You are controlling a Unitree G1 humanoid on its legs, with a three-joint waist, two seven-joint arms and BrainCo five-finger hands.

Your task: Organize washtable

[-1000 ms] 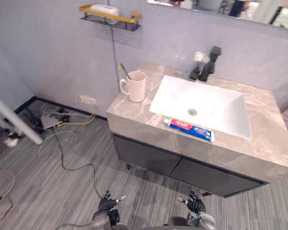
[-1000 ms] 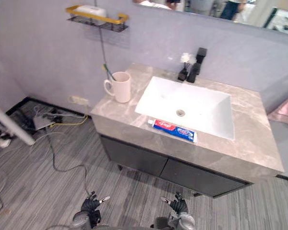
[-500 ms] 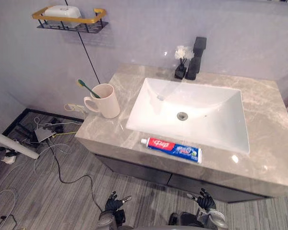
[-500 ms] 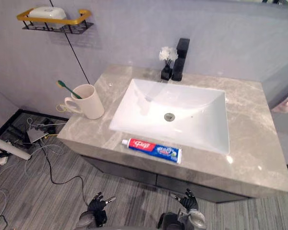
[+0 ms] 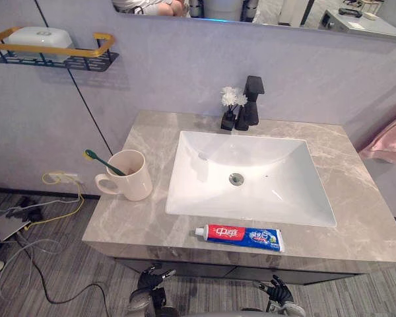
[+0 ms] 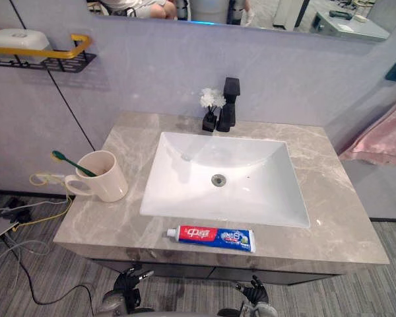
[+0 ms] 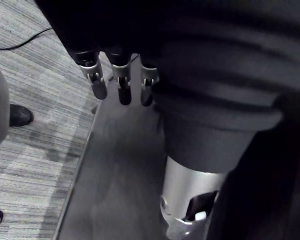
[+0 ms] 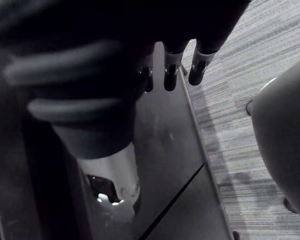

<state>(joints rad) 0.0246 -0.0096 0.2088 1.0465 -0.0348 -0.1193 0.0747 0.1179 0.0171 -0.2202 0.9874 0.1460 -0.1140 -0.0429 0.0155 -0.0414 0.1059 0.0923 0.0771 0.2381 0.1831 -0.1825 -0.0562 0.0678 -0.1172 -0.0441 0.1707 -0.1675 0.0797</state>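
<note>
A grey marble washtable (image 5: 125,218) holds a white sink (image 5: 251,175). A red and blue toothpaste tube (image 5: 239,237) lies on the front ledge before the sink. At the left stands a cream mug (image 5: 129,175) with a green toothbrush (image 5: 103,162) leaning in it. Both hands hang low below the front edge, holding nothing: my left hand (image 5: 150,282) and my right hand (image 5: 277,292), each with relaxed, straight fingers (image 7: 121,82) (image 8: 171,65), near the dark cabinet front.
A black tap (image 5: 253,100) and a small vase of white flowers (image 5: 229,109) stand behind the sink. A gold-railed wall shelf (image 5: 49,53) with a white soap sits at upper left. A pink towel (image 5: 389,139) hangs at the right. Cables (image 5: 33,224) lie on the floor at left.
The camera has come closer and squarer to the washtable, so the whole scene has shifted. The things on the counter have kept their places. Both hands stay low.
</note>
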